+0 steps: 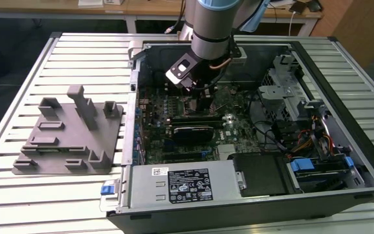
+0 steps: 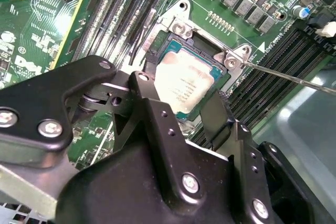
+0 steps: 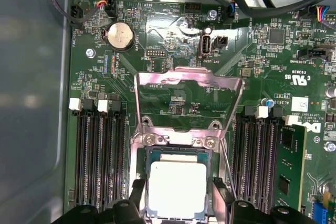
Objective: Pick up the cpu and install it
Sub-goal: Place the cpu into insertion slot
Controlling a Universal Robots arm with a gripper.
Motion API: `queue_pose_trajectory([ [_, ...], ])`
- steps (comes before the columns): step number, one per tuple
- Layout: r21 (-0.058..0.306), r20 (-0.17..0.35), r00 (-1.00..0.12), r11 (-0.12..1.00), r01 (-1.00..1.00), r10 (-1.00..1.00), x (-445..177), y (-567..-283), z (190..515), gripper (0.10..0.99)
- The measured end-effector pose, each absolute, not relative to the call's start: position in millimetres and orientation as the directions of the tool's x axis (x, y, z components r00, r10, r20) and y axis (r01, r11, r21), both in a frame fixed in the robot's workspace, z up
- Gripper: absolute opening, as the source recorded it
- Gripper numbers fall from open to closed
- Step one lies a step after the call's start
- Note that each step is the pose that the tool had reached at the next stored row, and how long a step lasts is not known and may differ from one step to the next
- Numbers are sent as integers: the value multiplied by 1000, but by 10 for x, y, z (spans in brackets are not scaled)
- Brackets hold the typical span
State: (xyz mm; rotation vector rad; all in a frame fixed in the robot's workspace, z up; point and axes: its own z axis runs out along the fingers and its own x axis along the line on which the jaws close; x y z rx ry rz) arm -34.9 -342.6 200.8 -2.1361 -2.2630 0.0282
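Small, square, silver-topped cpu [image 3: 177, 187] sits in the steel-framed socket [image 3: 178, 140] on the green motherboard [image 3: 252, 40]. Black gripper [image 3: 178, 205] is spread, fingers [image 3: 137, 198] just beside opposite edges, and the hinged metal load plate [image 3: 189, 77] stands lifted clear.

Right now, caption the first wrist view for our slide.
Black gripper over the shiny silver square cpu in the green motherboard's open socket.
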Motion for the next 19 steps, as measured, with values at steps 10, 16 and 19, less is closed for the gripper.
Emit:
queue_pose_trajectory([
  [10,-34,9,-58,58,998,998,-349,-3427,2014,294],
  [16,-34,9,-57,58,998,998,-349,-3427,2018,106],
  [19,-32,9,-57,58,998,998,-353,-3427,2019,106],
])
